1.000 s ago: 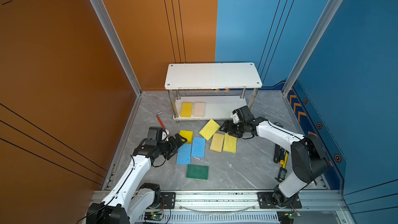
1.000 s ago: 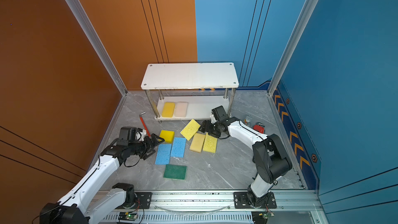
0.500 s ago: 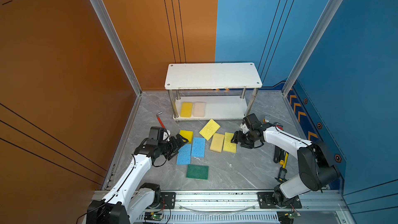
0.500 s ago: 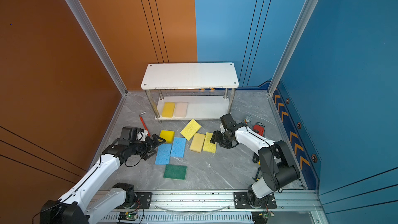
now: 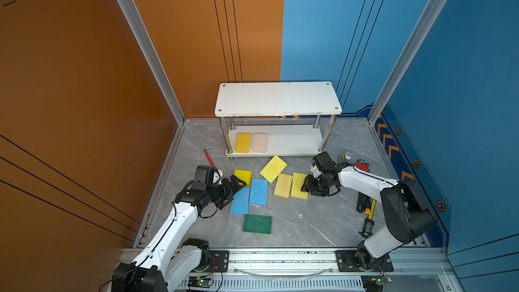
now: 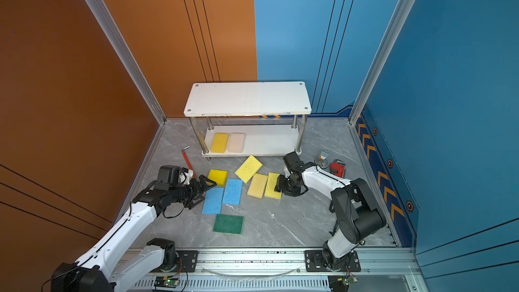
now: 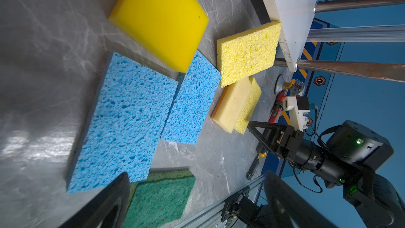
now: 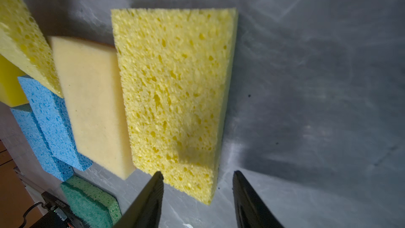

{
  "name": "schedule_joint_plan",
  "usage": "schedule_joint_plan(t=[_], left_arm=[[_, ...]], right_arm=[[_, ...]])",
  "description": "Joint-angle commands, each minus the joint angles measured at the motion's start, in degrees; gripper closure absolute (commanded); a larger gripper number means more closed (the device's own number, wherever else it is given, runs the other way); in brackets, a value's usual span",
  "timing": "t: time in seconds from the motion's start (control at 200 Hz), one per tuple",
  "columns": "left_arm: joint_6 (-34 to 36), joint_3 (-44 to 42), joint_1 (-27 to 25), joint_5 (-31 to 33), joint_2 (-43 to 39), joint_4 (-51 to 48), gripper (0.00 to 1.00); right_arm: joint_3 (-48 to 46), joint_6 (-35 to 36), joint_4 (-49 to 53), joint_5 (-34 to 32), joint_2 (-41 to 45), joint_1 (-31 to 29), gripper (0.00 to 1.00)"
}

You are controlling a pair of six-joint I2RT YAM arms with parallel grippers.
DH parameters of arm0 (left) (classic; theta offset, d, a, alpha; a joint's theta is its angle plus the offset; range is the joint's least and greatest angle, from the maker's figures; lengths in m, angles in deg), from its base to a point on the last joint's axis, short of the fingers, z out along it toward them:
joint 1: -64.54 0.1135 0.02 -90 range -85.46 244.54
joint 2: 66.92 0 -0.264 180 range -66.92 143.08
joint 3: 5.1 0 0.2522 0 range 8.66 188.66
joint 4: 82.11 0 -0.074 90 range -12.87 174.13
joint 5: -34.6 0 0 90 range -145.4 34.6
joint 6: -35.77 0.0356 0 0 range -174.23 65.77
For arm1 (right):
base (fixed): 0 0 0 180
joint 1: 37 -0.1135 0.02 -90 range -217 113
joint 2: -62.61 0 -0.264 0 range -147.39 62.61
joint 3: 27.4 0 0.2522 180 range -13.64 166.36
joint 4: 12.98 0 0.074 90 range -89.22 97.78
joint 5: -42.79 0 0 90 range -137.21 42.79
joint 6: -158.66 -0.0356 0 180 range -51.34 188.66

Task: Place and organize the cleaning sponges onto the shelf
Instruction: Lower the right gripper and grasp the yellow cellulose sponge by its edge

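Now your right gripper (image 8: 196,173) stands with jaws apart at the end of the rightmost pale yellow sponge (image 8: 173,88), clamping nothing. Your left gripper (image 5: 236,186) gapes empty beside the blue sponges (image 5: 258,191). A bright yellow sponge (image 5: 243,142) and a cream sponge (image 5: 260,142) lie at the left end of the lower board of the shelf (image 5: 295,139).

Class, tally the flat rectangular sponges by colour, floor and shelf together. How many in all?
Blue porous sponges: 2
Pale yellow porous sponges: 2
Bright yellow smooth sponges: 2
Tan sponge: 1
Cream-pink sponge: 1
Dark green sponge: 1
Total: 9
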Motion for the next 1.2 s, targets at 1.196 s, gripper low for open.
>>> schedule_joint_plan(t=[1.196], left_arm=[[-0.57, -2.14, 0.08, -0.78, -2.34, -1.26, 0.04]], right_arm=[[-3.05, -1.88, -3.23, -2.27, -0.45, -0.56, 0.84]])
